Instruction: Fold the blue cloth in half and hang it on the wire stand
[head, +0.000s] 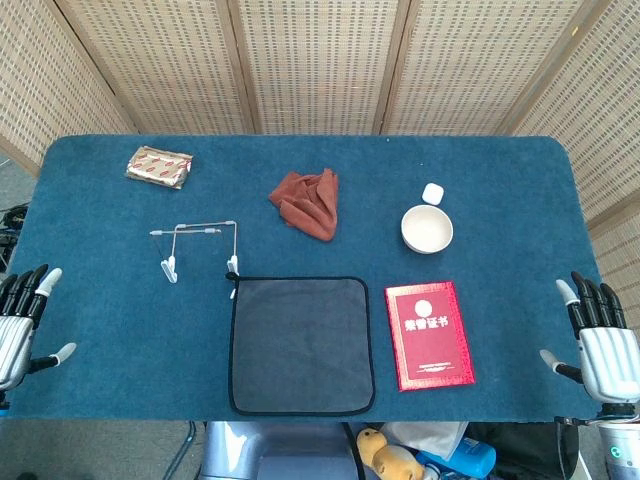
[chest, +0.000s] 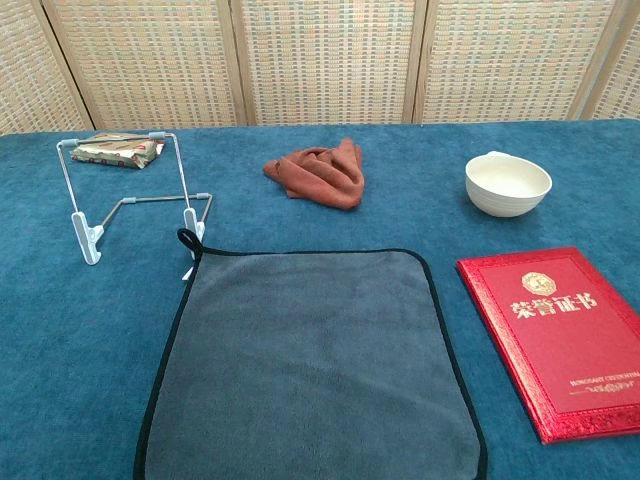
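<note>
Blue table, cloth flat nr wire stand, head cam only: both hands' fingers spread, empty.

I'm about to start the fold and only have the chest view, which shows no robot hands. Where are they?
Observer: The left robot hand is at the left edge of the table, fingers apart, holding nothing.
Operator: And the right?
Observer: The right robot hand is at the right edge, also empty, apart from the red booklet.
Operator: Anything behind the bowl?
Observer: A small white object lies just beyond it.
</note>
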